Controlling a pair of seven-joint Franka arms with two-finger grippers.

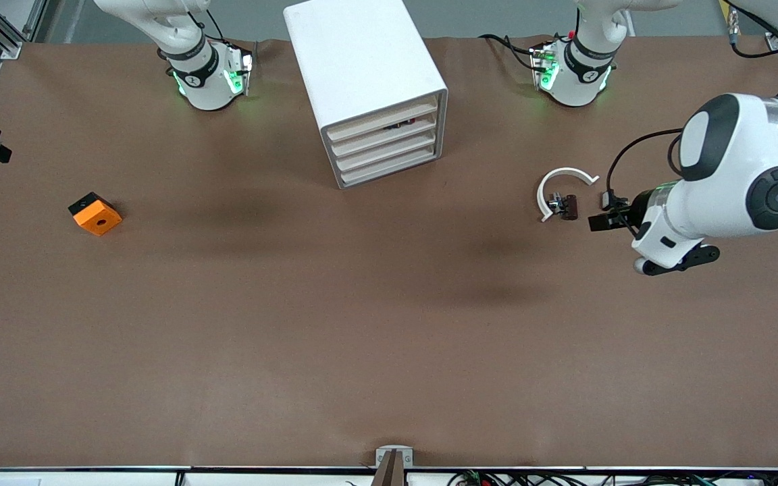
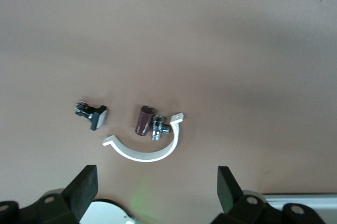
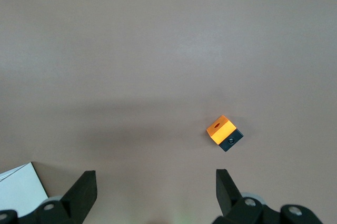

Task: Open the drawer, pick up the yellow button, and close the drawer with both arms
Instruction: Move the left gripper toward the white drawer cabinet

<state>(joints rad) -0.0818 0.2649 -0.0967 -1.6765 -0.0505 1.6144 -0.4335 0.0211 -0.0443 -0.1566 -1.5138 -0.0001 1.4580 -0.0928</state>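
Note:
The white cabinet [image 1: 362,61] stands between the two arm bases. Its highest drawer [image 1: 383,113] sits flush with the three below it. A small dark and red speck [image 1: 400,124] shows in the slot just under its front strip; I cannot tell whether it is the button. My left gripper [image 1: 676,262] is up in the air at the left arm's end of the table. It is open and empty [image 2: 158,177]. My right gripper [image 3: 156,179] is open and empty, partly in the front view. It is over bare table between the cabinet's corner [image 3: 16,188] and the orange block.
An orange block [image 1: 95,214] with a round hole lies at the right arm's end of the table, also in the right wrist view [image 3: 221,130]. Near the left gripper lie a white half-ring clamp [image 1: 560,177], a brown cylinder [image 2: 144,120], a metal fitting [image 2: 158,128] and a black clip [image 2: 93,114].

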